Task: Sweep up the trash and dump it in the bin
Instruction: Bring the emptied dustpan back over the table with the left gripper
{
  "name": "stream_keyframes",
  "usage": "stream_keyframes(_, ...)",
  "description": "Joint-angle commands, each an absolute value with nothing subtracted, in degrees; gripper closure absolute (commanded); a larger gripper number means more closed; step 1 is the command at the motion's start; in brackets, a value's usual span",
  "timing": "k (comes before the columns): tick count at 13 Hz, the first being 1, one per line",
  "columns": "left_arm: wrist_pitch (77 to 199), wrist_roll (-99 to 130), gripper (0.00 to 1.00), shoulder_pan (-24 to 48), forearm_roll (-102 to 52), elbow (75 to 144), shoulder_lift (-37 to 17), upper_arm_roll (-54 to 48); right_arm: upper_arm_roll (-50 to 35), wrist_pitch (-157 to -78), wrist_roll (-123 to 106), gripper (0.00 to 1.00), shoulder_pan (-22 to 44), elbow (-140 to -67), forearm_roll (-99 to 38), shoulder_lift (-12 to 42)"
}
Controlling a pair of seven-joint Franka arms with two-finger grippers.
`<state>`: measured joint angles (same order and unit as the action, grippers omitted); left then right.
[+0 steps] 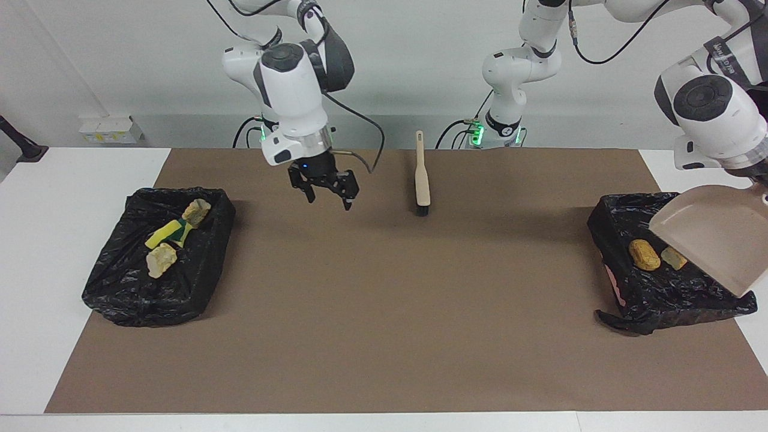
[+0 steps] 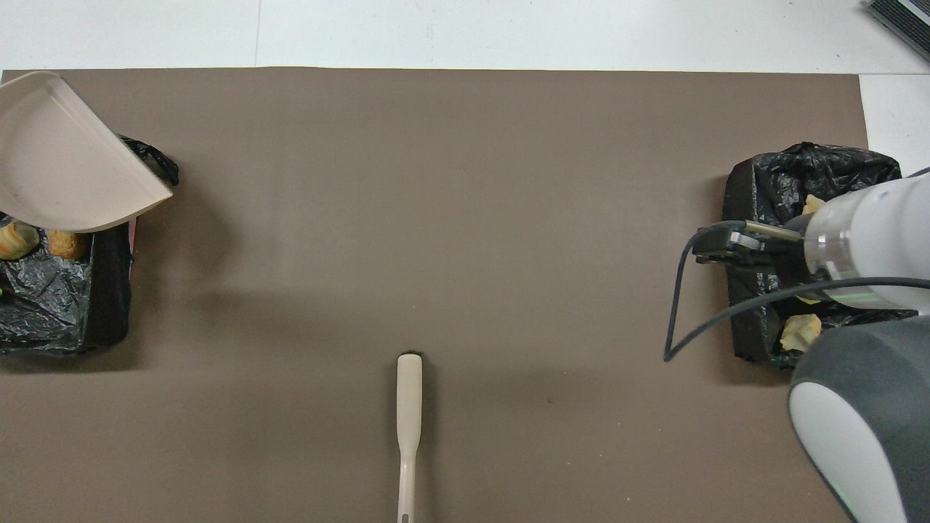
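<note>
Trash, light, soft scraps in bins: best carried by dustpan, gripped by left claw; right claw, upper centre-left, spread wide, empty.

White table w/ a big brown mat lying flat over most of its top, white strips showing at both ends & along the edge farthest from the robots. Plain pale wall standing at the robots' end, lit evenly, soft shadows falling on the mat. Small white box sitting at the wall's foot toward the right arm's end. Dark slatted item poking into a corner of the overhead view.
</note>
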<state>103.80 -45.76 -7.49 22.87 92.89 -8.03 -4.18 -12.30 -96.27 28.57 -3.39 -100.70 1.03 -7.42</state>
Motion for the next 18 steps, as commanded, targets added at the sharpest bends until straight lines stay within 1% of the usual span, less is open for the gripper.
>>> stream_keyframes(1,101.51,-28.99,1.0,-2.13,16.19,93.24,-8.0,-3.78,-11.34,-88.8,27.6,0.0,-4.22,-95.11,2.9,-6.33)
stream_keyframes(2,102.12,-22.13,1.0,0.67,13.74,94.38,-7.48,-3.69,-11.25,-86.51,27.51,0.0,-4.13,-93.18,2.99,-6.24)
stream_keyframes(3,102.48,-14.93,1.0,2.62,11.54,95.0,-7.47,-3.78,-11.25,-85.88,25.6,0.0,-4.57,-91.34,2.9,-5.81)
stream_keyframes(4,102.92,-9.11,1.0,6.29,9.86,95.44,-7.56,-3.78,-10.64,-85.87,22.79,0.0,-4.66,-90.71,2.99,-5.45)
stream_keyframes(6,105.19,-0.05,1.0,11.31,5.22,96.67,-7.3,-3.78,-10.02,-85.7,18.56,0.0,-4.75,-90.62,3.16,-4.84)
stream_keyframes(7,105.64,3.74,1.0,13.86,3.27,97.46,-7.47,-3.78,-10.02,-84.74,16.89,0.0,-4.75,-89.4,3.08,-4.57)
stream_keyframes(8,108.25,11.61,1.0,18.5,3.17,98.51,-8.69,-3.69,-10.02,-83.25,15.48,0.0,-4.66,-86.95,3.16,-2.92)
stream_keyframes(9,113.07,22.22,1.0,23.59,3.08,99.13,-11.31,-3.69,-10.11,-82.1,14.86,0.0,-4.66,-84.75,3.16,-1.6)
stream_keyframes(10,116.16,27.28,1.0,27.12,3.16,99.84,-12.21,-3.78,-10.11,-81.83,14.33,0.0,-4.66,-83.6,3.51,-1.06)
stream_keyframes(12,119.34,28.65,1.0,31.79,3.08,103.6,-12.65,-3.69,-10.2,-81.83,11.7,0.0,-4.57,-82.45,5.18,-0.44)
stream_keyframes(13,123.36,28.91,1.0,32.6,3.08,106.67,-12.48,-3.78,-10.37,-81.83,11.69,0.0,-4.57,-82.01,5.19,0.0)
stream_keyframes(15,127.34,28.92,1.0,33.66,3.08,109.76,-12.22,-3.78,-10.2,-81.83,11.43,0.0,-4.57,-82.0,5.01,0.0)
stream_keyframes(18,128.32,28.65,1.0,34.36,3.08,111.35,-11.95,-3.69,-8.97,-81.74,11.43,0.0,-3.34,-82.0,4.66,0.0)
